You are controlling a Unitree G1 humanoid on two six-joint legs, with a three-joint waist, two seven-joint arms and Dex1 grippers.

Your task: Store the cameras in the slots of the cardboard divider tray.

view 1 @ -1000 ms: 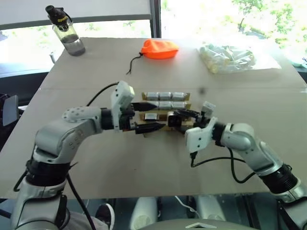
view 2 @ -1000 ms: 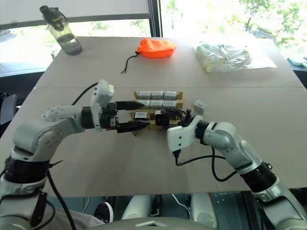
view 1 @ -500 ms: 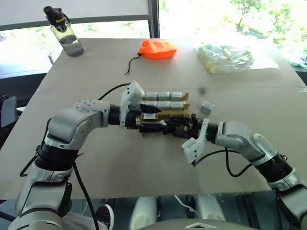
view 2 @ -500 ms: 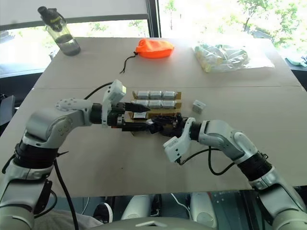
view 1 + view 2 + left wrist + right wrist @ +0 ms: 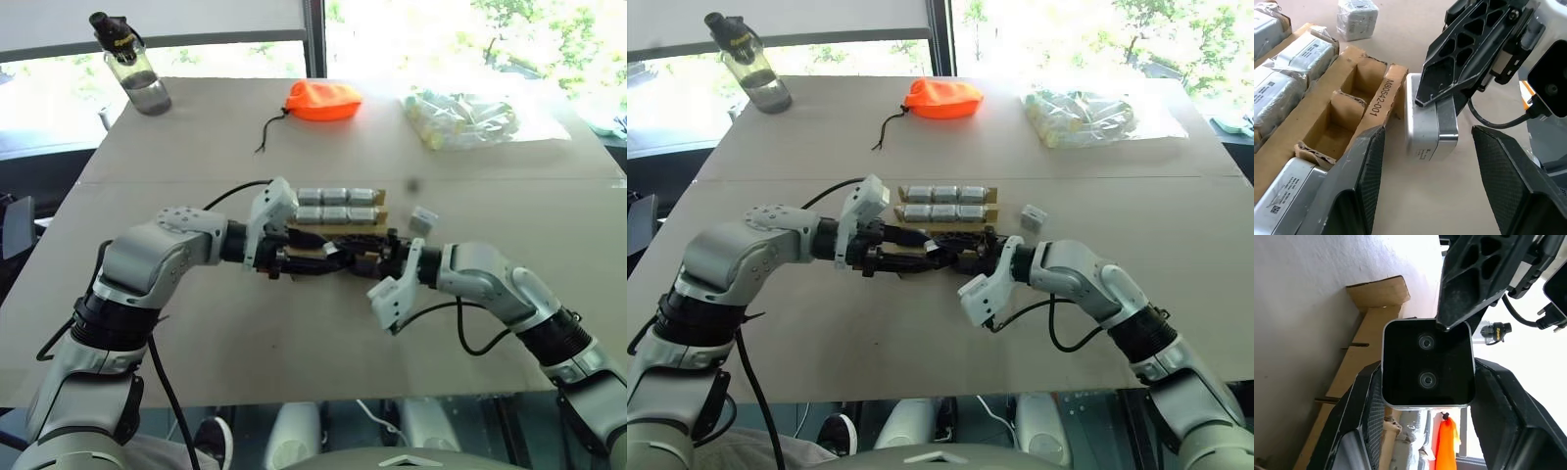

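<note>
A silver-grey camera (image 5: 1430, 117) is being held by the right pincer (image 5: 1442, 100), whose fingers are pinching it across its body, at the near end of the cardboard divider tray (image 5: 338, 235), around the middle of the bench (image 5: 294, 333). The camera's black face with two lenses (image 5: 1426, 363) is being shown toward the right wrist. The camera is being kept just outside the tray wall, touching or almost touching the cardboard edge, not yet in a slot.

Compared with a second ago, both arms are being brought lower and closer together over the tray. The left pincer (image 5: 1425, 181), spread wide a moment ago, is being narrowed around the same camera; its two fingers (image 5: 1364, 171) are standing on either side of it with gaps remaining, so nothing is being gripped by them yet.

This is being read as a hand-over or a two-handed steadying before insertion. Six wrapped cameras (image 5: 337, 204) are already sitting in the two far rows. Empty slots (image 5: 1342, 115) are lying open right beside the held camera. One more camera (image 5: 424, 217) is lying loose on the bench, just right of the tray.
</note>
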